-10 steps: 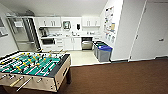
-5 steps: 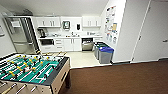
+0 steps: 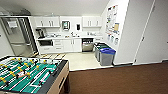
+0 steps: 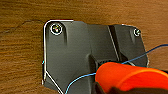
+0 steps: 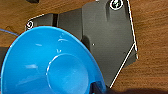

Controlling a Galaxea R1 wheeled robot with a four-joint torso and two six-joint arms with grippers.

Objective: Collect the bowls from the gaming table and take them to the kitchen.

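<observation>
The kitchen (image 3: 72, 45) lies straight ahead in the head view, with white cabinets, a white countertop (image 3: 62, 38) and wall dispensers. A blue bowl (image 5: 50, 65) hangs large above the wood-look floor in the right wrist view, and my right gripper (image 5: 96, 88) is shut on its rim. A round orange bowl (image 4: 130, 77), seen from the side, is in the left wrist view with my left gripper (image 4: 110, 89) shut on it. The gaming table is in view.
A table-football table (image 3: 30, 75) with a green field stands at the lower left. Lidded bins (image 3: 107, 56) line the kitchen's right wall. A steel fridge (image 3: 17, 37) is at the left. Brown carpet (image 3: 120, 80) leads to the pale kitchen floor (image 3: 80, 61).
The whole head view has shifted slightly and the kitchen looks a little nearer, so the camera moved. Nothing in the scene itself changed.
</observation>
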